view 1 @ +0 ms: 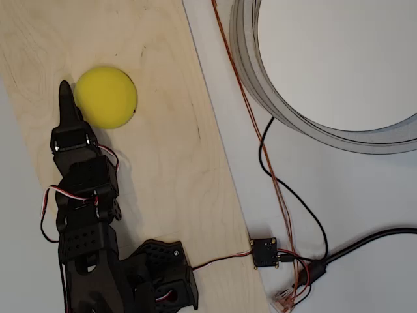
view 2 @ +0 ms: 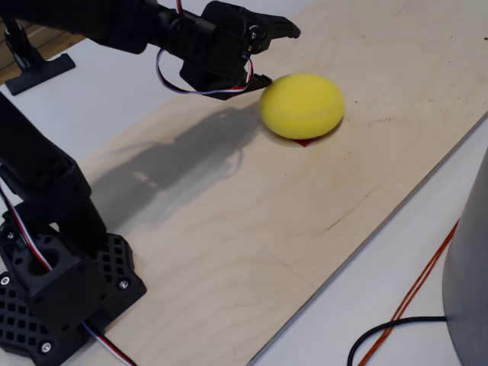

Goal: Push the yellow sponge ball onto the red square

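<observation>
The yellow sponge ball [view 1: 105, 96] [view 2: 302, 105] rests on the pale wooden board [view 1: 163, 163] [view 2: 252, 229]. It sits over the red square [view 2: 303, 142], of which just a small corner peeks out under the ball's near edge in the fixed view. My black gripper [view 1: 65, 96] [view 2: 278, 55] is right beside the ball, at its left in both views. One finger [view 2: 284, 29] reaches above, and the other [view 2: 258, 79] is low by the ball's edge. The jaws stand apart, open, with nothing between them.
A large grey round rim [view 1: 260, 85] stands on the white table to the right of the board. Black and orange cables [view 1: 287, 202] and a small connector block [view 1: 264, 253] lie there too. My arm's base [view 2: 53, 290] sits at the board's near end.
</observation>
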